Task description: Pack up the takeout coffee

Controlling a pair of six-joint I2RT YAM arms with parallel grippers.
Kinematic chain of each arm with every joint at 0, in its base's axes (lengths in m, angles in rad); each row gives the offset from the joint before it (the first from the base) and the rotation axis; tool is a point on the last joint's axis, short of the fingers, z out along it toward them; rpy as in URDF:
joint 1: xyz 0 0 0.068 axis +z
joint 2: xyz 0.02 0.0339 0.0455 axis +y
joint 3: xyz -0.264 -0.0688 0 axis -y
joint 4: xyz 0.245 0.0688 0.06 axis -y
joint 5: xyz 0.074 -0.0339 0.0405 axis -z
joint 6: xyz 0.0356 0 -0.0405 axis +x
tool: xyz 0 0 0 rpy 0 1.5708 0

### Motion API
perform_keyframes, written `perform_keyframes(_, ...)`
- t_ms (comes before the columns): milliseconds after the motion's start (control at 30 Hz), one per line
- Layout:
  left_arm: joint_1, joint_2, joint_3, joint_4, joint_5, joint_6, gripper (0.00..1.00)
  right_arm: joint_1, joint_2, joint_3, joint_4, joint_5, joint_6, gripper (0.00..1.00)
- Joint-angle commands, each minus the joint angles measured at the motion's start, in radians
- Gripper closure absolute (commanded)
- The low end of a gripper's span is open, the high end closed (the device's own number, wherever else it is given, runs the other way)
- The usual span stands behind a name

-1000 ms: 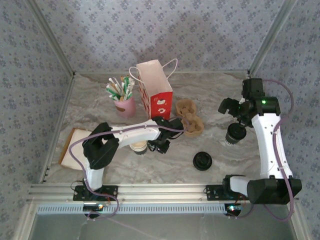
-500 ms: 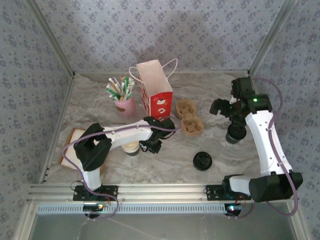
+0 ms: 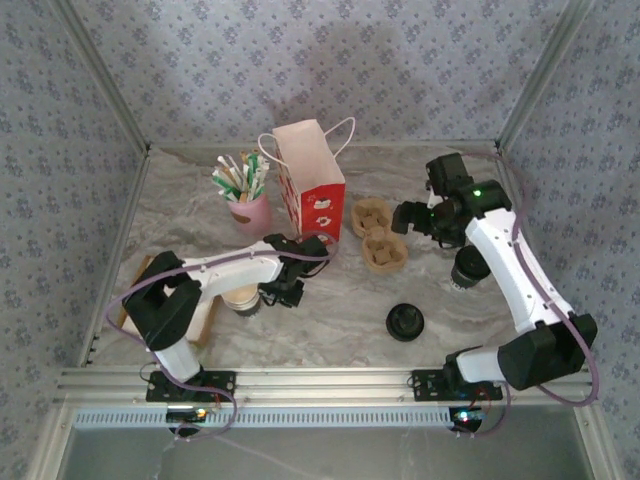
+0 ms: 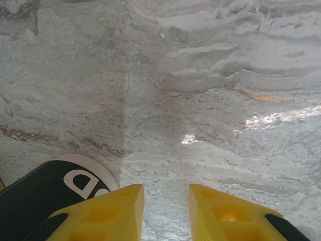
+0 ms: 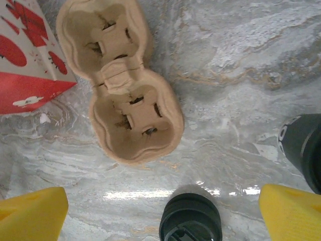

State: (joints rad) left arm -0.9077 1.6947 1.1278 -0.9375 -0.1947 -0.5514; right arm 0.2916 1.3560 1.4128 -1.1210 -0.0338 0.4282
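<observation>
Closest to me, a black lid [image 3: 405,322] lies flat on the marble table [image 3: 330,325], apart from everything else. Off to its left, the left gripper [image 4: 165,192] sits low over the table. Its yellow fingers [image 4: 113,211] are drawn close, with a slim gap and nothing between them. A paper coffee cup [image 3: 240,298] stands just beside it, and I can't tell whether they touch. Further back on the right, a dark cup [image 3: 468,268] stands upright. Just past it, the right gripper [image 3: 408,218] hangs spread wide and holds nothing, close to the brown two-cup carrier [image 3: 378,237], whose pockets are both empty. The red and white paper bag [image 3: 312,190] stands just left of the carrier. A pink holder of stirrers [image 3: 248,212] is on the bag's far side.
</observation>
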Motion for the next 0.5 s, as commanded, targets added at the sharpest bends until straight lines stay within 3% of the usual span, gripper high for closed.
perform_keyframes(0,0.007,-0.039,-0.002,0.017,0.032,-0.016,0.7,0.038,0.016,0.049,-0.004,0.023,-0.02,0.0)
perform_keyframes(167,0.008,-0.103,0.043,0.035,0.098,-0.02,0.67,0.106,0.006,0.021,0.002,0.053,-0.029,0.0)
perform_keyframes(333,0.008,-0.18,0.137,0.018,0.12,-0.018,0.56,0.159,-0.042,-0.091,0.097,0.036,-0.03,0.0)
perform_keyframes(467,0.01,-0.229,0.218,0.007,0.15,-0.009,0.41,0.16,-0.03,-0.158,0.172,-0.001,-0.005,0.0)
